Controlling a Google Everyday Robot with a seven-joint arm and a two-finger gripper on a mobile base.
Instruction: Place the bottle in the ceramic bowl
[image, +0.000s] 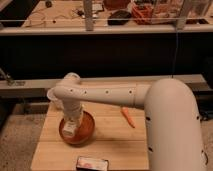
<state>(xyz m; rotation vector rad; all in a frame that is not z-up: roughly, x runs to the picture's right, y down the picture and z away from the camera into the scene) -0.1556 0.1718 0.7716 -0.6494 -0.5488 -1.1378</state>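
1. Camera view: the white arm's gripper (70, 128) reaches down inside the round, glossy reddish-brown ceramic bowl (89, 128); whether it is spread or closed cannot be told.
2. The small pale bottle cannot be told apart from the pale gripper tip in the bowl.
3. The bowl sits on a light wooden table (115, 147). A tapered orange carrot (127, 116) lies to its right and a flat dark packet (92, 163) lies near the front edge.

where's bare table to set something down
The table is bare between the ceramic bowl and the carrot, and left of the packet at the front edge. Crowded at the bowl, where the claw hangs.
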